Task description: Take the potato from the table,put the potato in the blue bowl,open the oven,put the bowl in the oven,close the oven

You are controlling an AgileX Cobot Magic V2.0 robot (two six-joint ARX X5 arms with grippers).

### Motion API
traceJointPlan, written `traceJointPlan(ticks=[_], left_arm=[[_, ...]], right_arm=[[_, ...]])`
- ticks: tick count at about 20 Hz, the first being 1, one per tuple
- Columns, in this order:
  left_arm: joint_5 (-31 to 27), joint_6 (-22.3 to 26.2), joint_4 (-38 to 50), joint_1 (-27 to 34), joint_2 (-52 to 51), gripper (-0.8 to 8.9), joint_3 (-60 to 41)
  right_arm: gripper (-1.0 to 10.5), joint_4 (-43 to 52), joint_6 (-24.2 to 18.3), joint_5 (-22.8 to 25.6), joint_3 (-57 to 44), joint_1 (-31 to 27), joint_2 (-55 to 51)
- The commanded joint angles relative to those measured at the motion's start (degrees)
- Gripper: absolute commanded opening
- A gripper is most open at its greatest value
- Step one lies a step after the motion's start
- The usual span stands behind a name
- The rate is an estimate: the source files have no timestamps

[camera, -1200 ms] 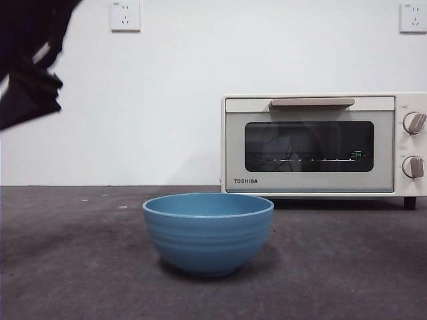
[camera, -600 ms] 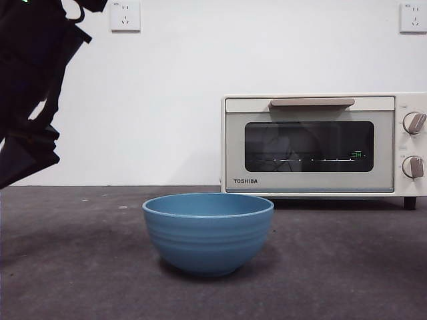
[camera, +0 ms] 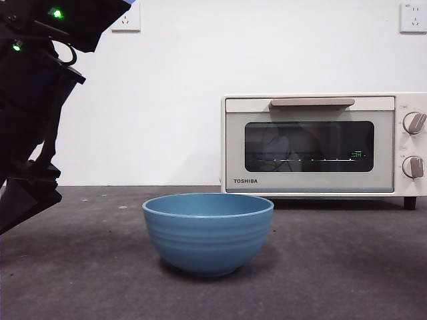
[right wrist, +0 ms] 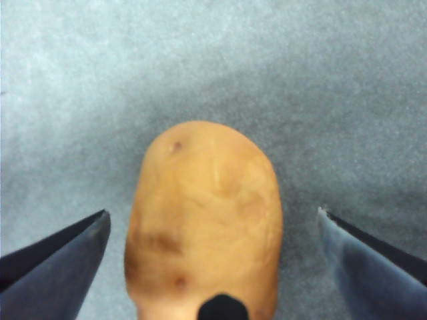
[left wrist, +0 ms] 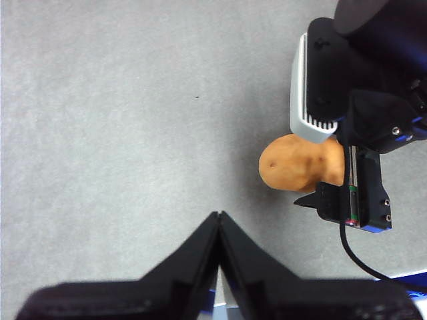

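Observation:
The orange-brown potato (right wrist: 207,220) lies on the grey table (right wrist: 80,80). My right gripper (right wrist: 212,212) is open and straddles it, one jaw on each side with a gap to each. From the left wrist view the right arm (left wrist: 360,100) hangs over the potato (left wrist: 293,163) and hides part of it. My left gripper (left wrist: 219,217) is shut on nothing, high above the table (left wrist: 100,100). The blue bowl (camera: 208,233) stands empty-looking in the middle of the front view. Behind it to the right is the oven (camera: 320,143), its door closed. No potato shows in the front view.
A dark arm (camera: 30,133) fills the front view's left edge, its tip low near the table (camera: 347,267). Two wall sockets (camera: 125,17) sit high on the white wall. Knobs (camera: 413,123) are on the oven's right side.
The dark arm at the front view's left edge has come down, its tip dropping from mid-height to just above the table. Bowl and oven have not moved.

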Motion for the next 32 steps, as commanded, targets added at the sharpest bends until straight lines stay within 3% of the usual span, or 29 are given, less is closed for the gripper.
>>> traceJointPlan(ticks=[1,6,10,17,21,24,26,29,32], left_arm=[[0.09,-0.48,0.11,-0.59,-0.13,-0.05,0.09],[2.56,-2.47,0.09,-1.14,-0.17,-0.05,0.07],[9.2,-3.23,0.09,-1.14,-0.15,-0.05,0.09],[18.71,-3.17,0.09,-1.14,-0.15,-0.05,0.09],[25.57,-0.57,0.11,-1.14,-0.15,-0.05,0.07],[30.01,1.05,0.11,-1.14,-0.15,-0.05,0.07],[31.04,1.33,0.17,-1.14,-0.15,-0.05,0.07],[31.04,1.27,2.54,-1.14,-0.13,-0.05,0.07],[31.41,0.04,6.1,-1.14,0.09,-0.05,0.07]], right_arm=[[-0.3,-0.02,1.03,0.09,-0.04,0.31,0.96],[-0.1,-2.73,3.54,0.33,1.05,0.13,0.35],[-0.1,-14.91,3.23,1.05,8.17,-0.98,-1.77],[-0.1,-37.11,-3.15,10.27,26.73,-2.95,-2.6],[-0.1,-45.7,-3.74,10.4,30.58,-5.27,-4.72],[-0.1,-45.79,-3.45,10.51,28.65,-7.37,-9.68],[-0.1,-45.81,-3.48,13.38,24.0,-8.79,-15.45],[-0.1,-45.81,-3.52,17.44,11.47,-10.78,-26.88],[-0.1,-44.35,-4.22,14.67,-2.05,-12.63,-39.36]])
